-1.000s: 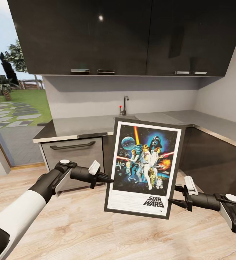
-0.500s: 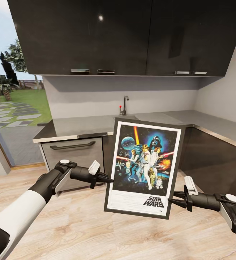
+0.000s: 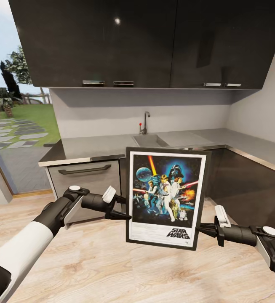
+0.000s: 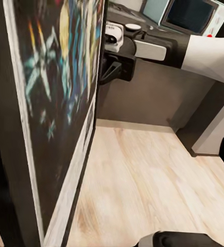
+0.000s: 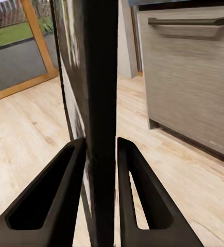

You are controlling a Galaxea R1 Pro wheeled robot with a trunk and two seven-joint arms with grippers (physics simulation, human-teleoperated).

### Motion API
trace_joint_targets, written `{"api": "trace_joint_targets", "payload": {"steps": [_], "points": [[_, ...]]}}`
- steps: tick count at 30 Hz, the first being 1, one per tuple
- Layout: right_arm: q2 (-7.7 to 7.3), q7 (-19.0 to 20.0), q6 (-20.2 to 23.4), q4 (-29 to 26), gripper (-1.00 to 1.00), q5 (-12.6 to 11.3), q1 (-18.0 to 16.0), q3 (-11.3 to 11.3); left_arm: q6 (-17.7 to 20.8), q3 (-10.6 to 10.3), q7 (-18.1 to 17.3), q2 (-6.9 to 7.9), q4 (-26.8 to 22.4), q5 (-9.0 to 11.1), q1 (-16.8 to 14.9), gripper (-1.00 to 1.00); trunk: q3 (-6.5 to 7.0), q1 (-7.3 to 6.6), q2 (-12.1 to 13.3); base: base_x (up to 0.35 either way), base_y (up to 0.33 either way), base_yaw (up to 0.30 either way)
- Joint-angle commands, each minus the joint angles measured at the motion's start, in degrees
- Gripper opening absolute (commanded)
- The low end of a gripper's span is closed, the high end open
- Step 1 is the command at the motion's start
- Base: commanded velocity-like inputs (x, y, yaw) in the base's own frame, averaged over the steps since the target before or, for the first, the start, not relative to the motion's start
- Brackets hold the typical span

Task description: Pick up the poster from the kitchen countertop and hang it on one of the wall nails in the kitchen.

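Note:
The poster (image 3: pixel 166 195), a black-framed Star Wars print, hangs nearly upright in the air in front of the kitchen countertop (image 3: pixel 91 147). My left gripper (image 3: pixel 122 216) is open at its left edge, low down. My right gripper (image 3: pixel 200 229) is shut on its right edge near the bottom corner. In the right wrist view both fingers (image 5: pixel 50 200) straddle the frame's thin black edge (image 5: pixel 99 77). The left wrist view shows the poster (image 4: pixel 55 103) edge-on and very close, with the right gripper (image 4: pixel 109 67) at its far side.
Behind the poster the worktop has an inset sink (image 3: pixel 148 140) and chrome tap (image 3: pixel 145 123). Dark upper cabinets (image 3: pixel 133 42) hang above and a grey drawer front (image 3: pixel 84 176) sits below. An open doorway (image 3: pixel 11 126) to a garden is at the left. Wood floor (image 3: pixel 91 261) lies underfoot.
The poster has swung from a rightward tilt to nearly upright and dropped slightly, uncovering the sink behind it. Both grippers stay at its edges, the left one now open.

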Motion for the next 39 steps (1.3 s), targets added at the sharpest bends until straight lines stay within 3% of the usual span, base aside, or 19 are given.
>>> {"api": "trace_joint_targets", "payload": {"steps": [1,11,18,23,27,30,35,36,39], "points": [[0.0,0.1,0.0,0.0,-1.0,-0.1,0.0,0.0,0.6,-0.3,0.0,0.1,0.0,0.5,-0.1,1.0,-0.06,0.0,0.0,0.0,0.0,0.0],[0.06,0.1,0.0,0.0,-1.0,-0.1,0.0,0.0,0.5,0.7,0.0,0.35,0.1,0.5,-0.1,1.0,-0.06,0.0,0.0,0.0,0.0,0.0],[0.02,0.1,0.1,0.0,-1.0,-0.1,0.0,0.0,0.5,1.8,-0.1,1.97,0.2,0.5,-0.1,1.0,-0.06,0.0,0.0,0.0,0.0,0.0],[0.01,0.1,0.1,0.0,-1.0,-0.1,0.0,0.0,0.5,2.2,-0.2,4.1,0.2,0.5,-0.1,1.0,-0.06,0.0,0.0,0.0,0.0,0.0],[0.0,0.1,0.1,0.0,-1.0,-0.1,0.0,-0.1,0.5,2.2,-0.2,7.32,0.3,0.6,-0.1,1.0,-0.06,0.0,0.0,0.0,0.0,0.0],[0.0,0.1,0.0,0.0,-1.0,-0.1,0.0,-0.1,0.5,2.2,-0.2,8.68,0.4,0.6,-0.1,1.0,-0.06,0.0,0.0,0.0,0.0,0.0],[0.0,0.1,0.1,0.0,-1.0,-0.1,0.0,-0.1,0.5,2.2,-0.3,12.13,0.9,0.8,0.0,1.0,-0.06,0.0,0.0,0.0,0.0,0.0],[0.0,0.1,0.1,0.0,-1.0,-0.1,-0.1,-0.1,0.4,2.2,-0.2,13.26,1.6,1.8,0.0,1.0,-0.06,0.0,0.0,0.0,0.0,0.0],[0.0,0.1,0.1,-0.1,-1.0,-0.2,-0.1,-0.1,-0.7,2.2,-0.2,14.18,3.9,4.5,0.0,1.0,-0.06,0.0,0.0,0.0,0.0,0.0]]}}
